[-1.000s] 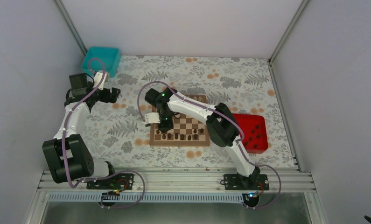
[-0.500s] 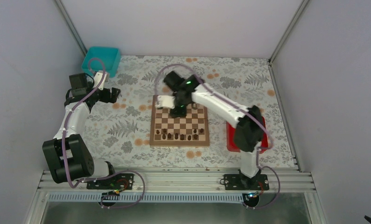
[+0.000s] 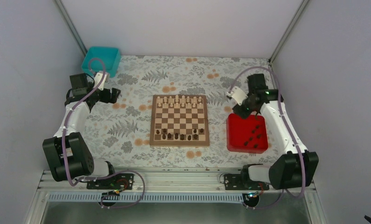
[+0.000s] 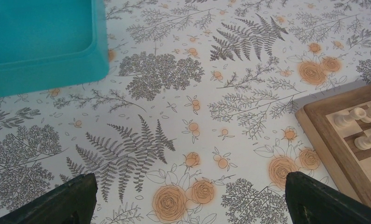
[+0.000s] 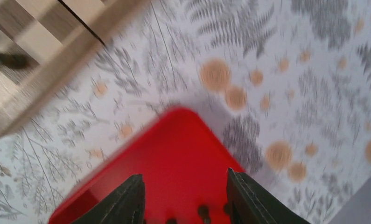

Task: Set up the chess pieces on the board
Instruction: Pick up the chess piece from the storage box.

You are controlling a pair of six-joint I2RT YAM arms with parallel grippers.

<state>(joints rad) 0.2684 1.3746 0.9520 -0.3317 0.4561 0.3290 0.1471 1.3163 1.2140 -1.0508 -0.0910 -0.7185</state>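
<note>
The wooden board (image 3: 179, 120) lies mid-table. Several dark chess pieces (image 3: 179, 136) stand in its near rows; pale pieces line its far rows. More dark pieces (image 3: 254, 132) lie in the red tray (image 3: 237, 135) to the right. My right gripper (image 3: 241, 111) hovers over the tray's far edge, open and empty; its wrist view is blurred and shows the red tray (image 5: 174, 154) and a few dark pieces (image 5: 203, 212) between its fingers (image 5: 127, 198). My left gripper (image 3: 114, 94) is open and empty over the cloth far left of the board; its corner shows in the left wrist view (image 4: 323, 126).
A teal bin (image 3: 101, 59) sits at the far left corner, also in the left wrist view (image 4: 38, 42). The floral cloth (image 3: 127, 126) covers the table. White walls with metal posts close in the sides.
My right arm has swung from the board's near left, across its far side, to the right over the red tray. The left arm has not moved.
</note>
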